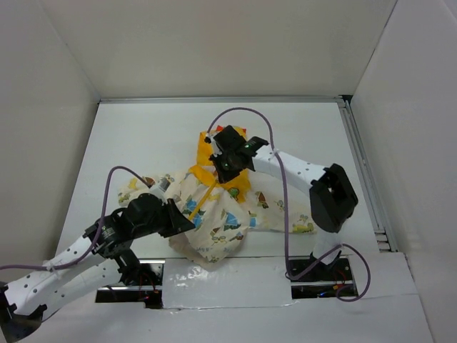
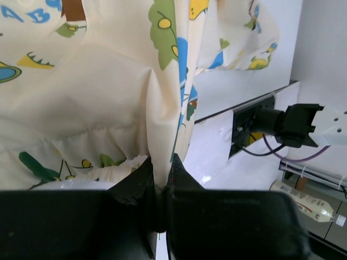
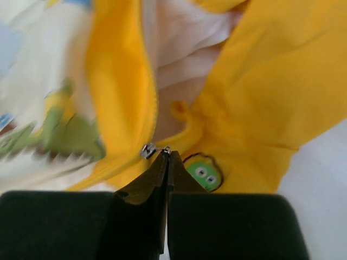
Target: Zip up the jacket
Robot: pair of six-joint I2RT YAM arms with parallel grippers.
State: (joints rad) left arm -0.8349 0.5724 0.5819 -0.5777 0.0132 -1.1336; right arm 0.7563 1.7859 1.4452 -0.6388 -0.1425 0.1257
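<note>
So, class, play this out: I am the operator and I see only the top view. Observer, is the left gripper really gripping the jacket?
Observer: Yes. The left wrist view shows the left gripper shut on a cream fold of the jacket.
Operator: What is at the right gripper's tips?
Observer: In the right wrist view the right gripper is shut, with its tips right beside the metal zipper slider.
Operator: Any landmark beside it?
Observer: A green frog-faced patch on the yellow fabric, just right of the tips.
</note>
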